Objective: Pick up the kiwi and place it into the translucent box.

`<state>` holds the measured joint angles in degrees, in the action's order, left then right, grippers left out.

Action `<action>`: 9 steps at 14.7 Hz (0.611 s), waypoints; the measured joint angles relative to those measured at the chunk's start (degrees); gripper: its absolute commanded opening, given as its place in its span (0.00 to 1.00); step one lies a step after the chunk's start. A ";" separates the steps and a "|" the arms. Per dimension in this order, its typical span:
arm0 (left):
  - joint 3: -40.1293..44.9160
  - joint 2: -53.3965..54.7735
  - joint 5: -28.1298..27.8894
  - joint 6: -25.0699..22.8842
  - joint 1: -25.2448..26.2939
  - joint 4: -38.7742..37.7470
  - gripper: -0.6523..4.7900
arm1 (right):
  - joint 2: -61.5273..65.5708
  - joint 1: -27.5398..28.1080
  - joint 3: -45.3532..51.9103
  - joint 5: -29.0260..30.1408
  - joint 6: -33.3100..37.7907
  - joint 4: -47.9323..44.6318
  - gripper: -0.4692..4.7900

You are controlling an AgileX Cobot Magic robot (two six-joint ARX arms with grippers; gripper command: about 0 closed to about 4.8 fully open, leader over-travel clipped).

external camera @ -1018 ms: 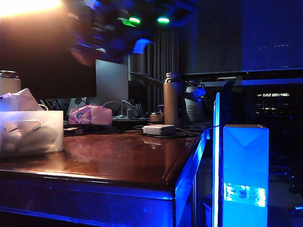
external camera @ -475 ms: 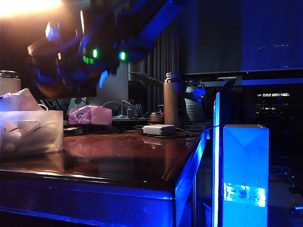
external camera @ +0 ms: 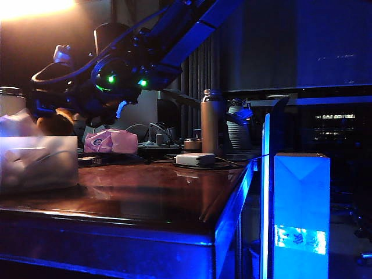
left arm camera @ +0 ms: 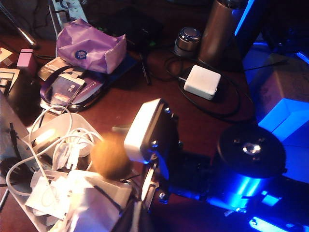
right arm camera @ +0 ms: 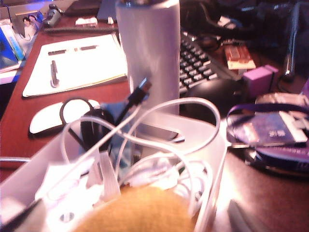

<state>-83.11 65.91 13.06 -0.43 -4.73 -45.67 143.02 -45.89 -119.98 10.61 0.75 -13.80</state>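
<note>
The brown fuzzy kiwi hangs right at the top of the translucent box, over the white cables and papers inside. In the left wrist view the kiwi is blurred beside the sharp white body of the right arm. My right gripper has reached across to the far left and sits just above the fruit with its jaws apart. The kiwi fills the near edge of the right wrist view, above the box rim. My left gripper is held back, dark fingers together, empty.
A pink-and-white packet, a white adapter with its cable and a metal bottle stand behind the box. A glowing blue carton rises off the table's right edge. A keyboard and a mouse lie beyond the box.
The right arm has swung down and to the left, from high above the table to just over the box, bringing the kiwi with it. The left arm has stayed still.
</note>
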 measured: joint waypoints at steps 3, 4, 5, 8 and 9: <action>0.00 0.00 0.00 0.00 0.00 0.00 0.11 | 0.04 -0.39 0.00 2.29 -1.62 0.24 1.00; 0.00 0.00 0.00 0.00 0.00 0.00 0.11 | -0.07 -0.48 0.00 2.45 -2.25 0.33 1.00; 0.00 0.00 0.00 0.00 0.00 0.00 0.11 | -0.48 -0.55 -0.02 2.36 -2.73 0.68 1.00; 0.00 -0.02 0.00 -0.11 0.00 0.00 0.11 | -5.07 0.98 -0.28 -2.89 -3.78 2.86 0.12; 0.00 -0.13 0.02 -0.68 0.00 -0.02 0.11 | -7.48 2.16 -0.26 -6.32 -3.82 3.45 0.08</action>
<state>-83.11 65.78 13.08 -1.10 -4.73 -45.69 135.55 -43.72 -120.25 4.29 -3.07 -10.35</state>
